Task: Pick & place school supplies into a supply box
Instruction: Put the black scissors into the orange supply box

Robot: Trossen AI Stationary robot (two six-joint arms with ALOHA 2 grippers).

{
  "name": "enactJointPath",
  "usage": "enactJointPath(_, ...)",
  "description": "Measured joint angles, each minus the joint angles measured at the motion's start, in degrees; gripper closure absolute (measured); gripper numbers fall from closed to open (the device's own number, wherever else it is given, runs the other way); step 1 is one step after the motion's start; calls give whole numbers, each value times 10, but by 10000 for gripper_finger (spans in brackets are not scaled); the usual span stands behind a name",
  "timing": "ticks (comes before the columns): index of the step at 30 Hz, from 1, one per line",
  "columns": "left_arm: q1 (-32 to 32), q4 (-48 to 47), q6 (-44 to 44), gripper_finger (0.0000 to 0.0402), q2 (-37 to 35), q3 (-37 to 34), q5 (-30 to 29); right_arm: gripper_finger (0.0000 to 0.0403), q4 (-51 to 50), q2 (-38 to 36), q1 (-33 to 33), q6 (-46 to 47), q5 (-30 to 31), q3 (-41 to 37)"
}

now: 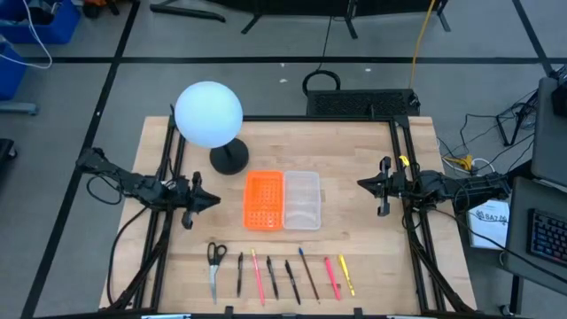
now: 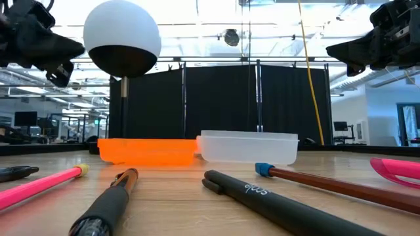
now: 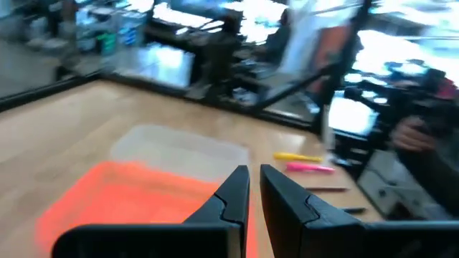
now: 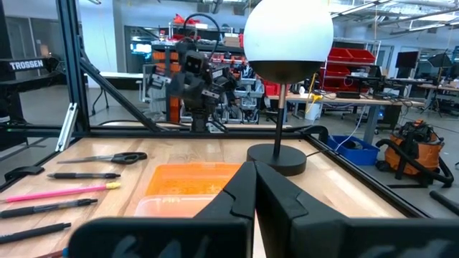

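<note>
The clear supply box (image 1: 302, 200) (image 2: 248, 147) sits mid-table, its left long side against an orange perforated tray (image 1: 264, 199). Black-handled scissors (image 1: 215, 261) (image 4: 107, 158) and several pens and pencils, from a black one (image 1: 239, 273) to a yellow one (image 1: 345, 275), lie in a row along the near edge. My left gripper (image 1: 213, 200) (image 3: 254, 175) hovers slightly open, left of the orange tray. My right gripper (image 1: 361, 183) (image 4: 254, 172) hovers shut, right of the clear box. Both point toward the trays and hold nothing.
A lamp with a white globe (image 1: 208, 113) stands on a black base (image 1: 229, 159) just beyond the orange tray. Dark frame rails (image 1: 171, 168) run along the table's left and right sides. Bare wood lies between the trays and the row of supplies.
</note>
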Motion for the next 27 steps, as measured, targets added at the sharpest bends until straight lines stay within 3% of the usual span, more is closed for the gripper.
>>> enactJointPath(7,-30,-114,-176,378,107,69,-82,403,-1,0,0,-1,0,0)
enactJointPath(11,-49,-212,-321,395,243,143,-119,403,-1,0,0,-3,0,0)
enactJointPath(15,-56,-308,-453,398,399,256,-119,403,-1,0,0,-4,0,0)
enactJointPath(20,-56,-524,-632,399,597,444,-54,403,-1,0,0,-4,0,0)
enactJointPath(27,-74,-789,-875,396,805,674,120,403,-3,0,0,-4,0,0)
